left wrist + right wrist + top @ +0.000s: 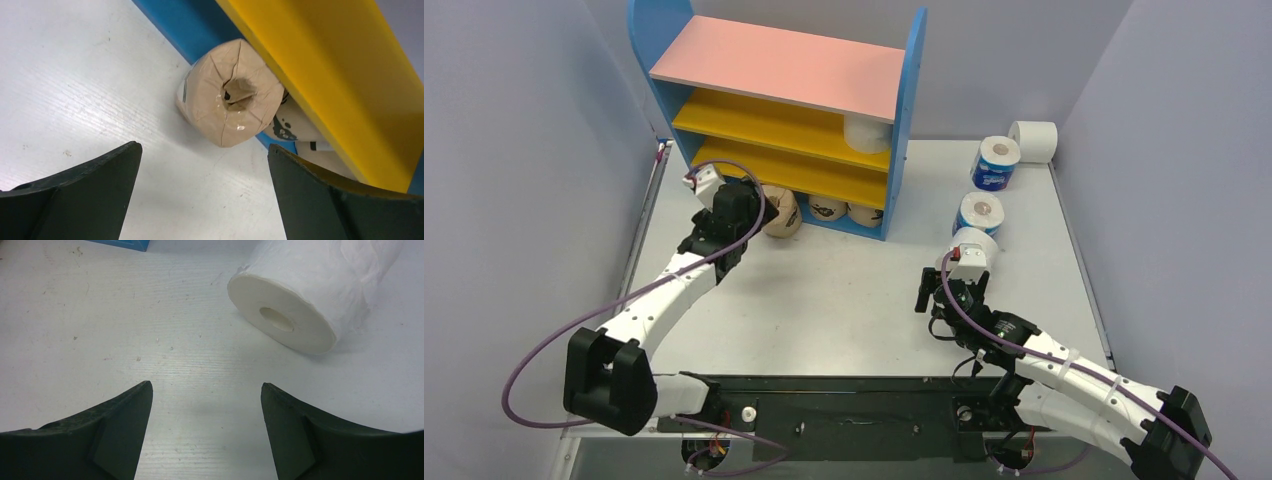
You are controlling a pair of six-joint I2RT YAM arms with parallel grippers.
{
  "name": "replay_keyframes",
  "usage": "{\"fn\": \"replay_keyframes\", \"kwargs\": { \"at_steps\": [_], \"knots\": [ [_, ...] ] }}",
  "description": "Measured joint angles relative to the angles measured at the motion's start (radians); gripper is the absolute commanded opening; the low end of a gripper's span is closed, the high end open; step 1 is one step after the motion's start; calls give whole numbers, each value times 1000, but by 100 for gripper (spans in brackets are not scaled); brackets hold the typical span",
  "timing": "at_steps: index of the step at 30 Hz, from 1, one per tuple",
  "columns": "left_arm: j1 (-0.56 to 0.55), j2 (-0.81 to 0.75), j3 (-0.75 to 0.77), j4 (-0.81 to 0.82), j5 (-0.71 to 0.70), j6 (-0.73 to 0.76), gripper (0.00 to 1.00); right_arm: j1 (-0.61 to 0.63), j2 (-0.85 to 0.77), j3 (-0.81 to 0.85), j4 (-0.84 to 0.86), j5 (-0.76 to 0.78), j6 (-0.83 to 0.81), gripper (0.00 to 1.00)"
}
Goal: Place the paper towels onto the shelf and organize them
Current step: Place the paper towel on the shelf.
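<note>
- Tan roll (pixel 230 100) stands on end at the foot of the shelf (pixel 779 65), its folded, crumpled end towards the left wrist camera, touching the blue base and tucked partly under the lower yellow board.
- Left hand (pixel 202 150) hangs just in front of that roll with its fingers spread wide and nothing between them; the roll sits beyond the fingertips, apart from both.
- Two more tan rolls (pixel 827 208) (pixel 864 214) with black prints lie side by side in the bottom tier, to the right of the first.
- Shelved white roll (pixel 867 133) sits on the upper yellow board, against the right blue side panel.
- Right hand (pixel 206 385) hovers low over the worktop (pixel 844 290) right of the shelf, fingers spread, gripping nothing.
- Near white roll (pixel 300 305) lies on its side just ahead and to the right of that hand, hollow core facing the wrist camera, clear of both fingers.
- Blue rolls (pixel 996 163) (pixel 980 212) stand on end on the worktop beyond it, one behind the other, near the shelf's right panel.
- Far white roll (pixel 1034 140) lies on its side at the back right corner of the worktop, just beside the farther blue roll.
- Shelf stands at the back left of the worktop, its pink top bare.
</note>
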Motion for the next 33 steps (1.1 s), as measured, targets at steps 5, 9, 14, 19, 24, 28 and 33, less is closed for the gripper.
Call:
{"fn": "replay_keyframes", "kwargs": {
  "at_steps": [5,9,14,19,24,28,33],
  "knots": [
    [-5,-54,-133,84,30,14,81,0,0,0,0,-3,-2,74],
    [7,-65,-222,136,61,-8,74,0,-7,0,0,-6,-3,74],
    [41,-23,-261,161,109,-67,60,0,-20,0,0,-7,-3,74],
    [73,56,-274,196,151,-117,33,0,-22,0,0,-10,-3,74],
    [82,143,-274,228,171,-146,24,0,-22,0,0,-11,-3,74],
    [89,216,-264,254,189,-166,15,0,-23,0,0,-11,-3,74],
    [110,299,-223,285,215,-181,4,0,-40,0,0,-13,-3,74]
  ]
}}
